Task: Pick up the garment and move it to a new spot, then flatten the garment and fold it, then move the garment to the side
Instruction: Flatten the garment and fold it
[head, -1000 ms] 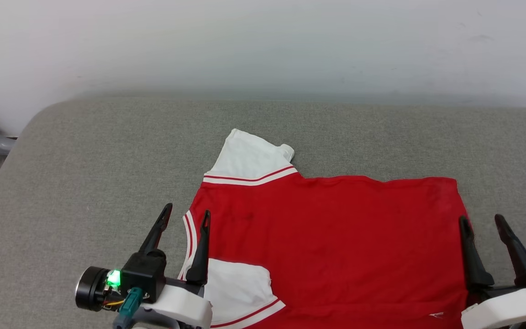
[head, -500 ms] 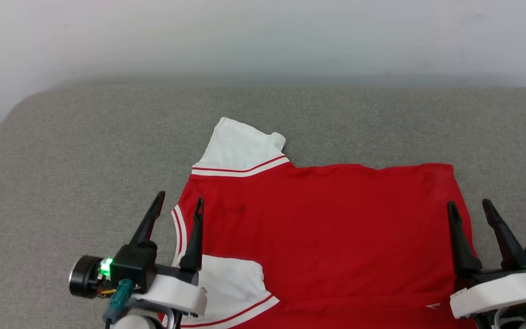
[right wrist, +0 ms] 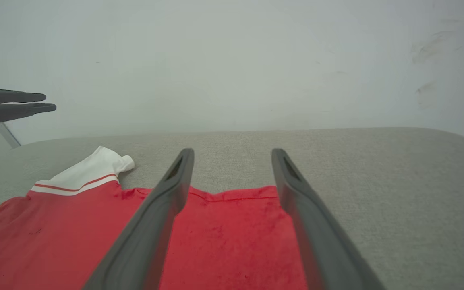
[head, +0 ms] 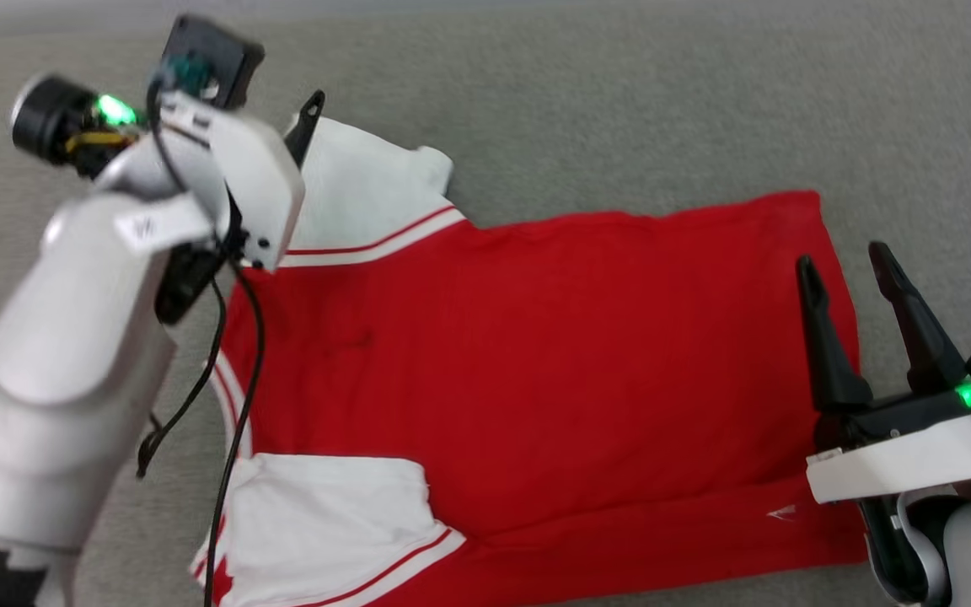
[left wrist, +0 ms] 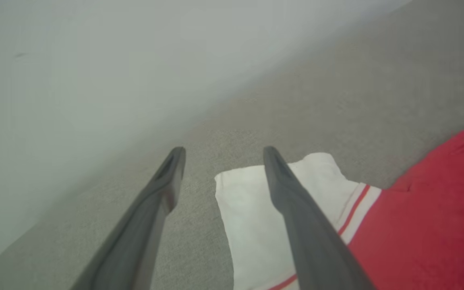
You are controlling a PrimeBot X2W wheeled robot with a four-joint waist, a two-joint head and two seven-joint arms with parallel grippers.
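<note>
So far: shirt (head: 578, 354) lies spread on the grey cushion (head: 620, 101), unfolded; left gripper (left wrist: 224, 150) fingers apart above the far sleeve (head: 367, 194), right gripper (head: 841, 255) fingers apart over the hem (head: 812, 228), neither holding cloth; fold and side-move seem left

The garment (head: 553, 362) is matt red knit cloth with white sleeves of the same soft finish. The cushion (head: 620, 101) is coarse grey woven fabric. The fingers (head: 828, 354) are dull black, apparently plastic. The left arm (head: 56, 354) has a smooth, faintly glossy pale shell. The wall (right wrist: 232, 60) is matt, scuffed paint.
</note>
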